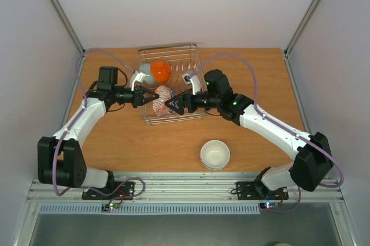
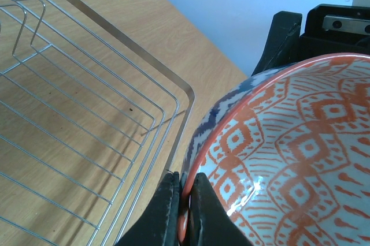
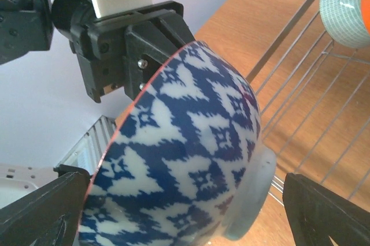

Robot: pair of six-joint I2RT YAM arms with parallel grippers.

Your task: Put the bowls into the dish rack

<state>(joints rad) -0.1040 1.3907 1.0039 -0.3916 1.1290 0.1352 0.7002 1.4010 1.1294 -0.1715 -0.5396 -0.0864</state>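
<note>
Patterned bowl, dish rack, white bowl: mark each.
patterned bowl (image 3: 191, 142), right wrist view, outer wall.
dish rack (image 1: 180, 56), top external view, bare far wires.
white bowl (image 1: 215, 154), top external view, inner bottom.

A robotics lab cell: white panel walls (image 1: 185, 3), aluminium framing (image 1: 60, 12), wooden table (image 1: 144, 148).

The left arm (image 1: 87, 118) and right arm (image 1: 272, 129) have glossy white shells on the long links and matte black housings at the joints. A lilac cable (image 1: 78, 78) loops along each arm from its black base plate (image 1: 113, 190). A green light (image 1: 235, 103) glows on the right arm. The left pincer (image 1: 155, 97) and right pincer (image 1: 169, 105) are black and angular. A silver screw (image 3: 142, 62) shows on the left one.
</note>
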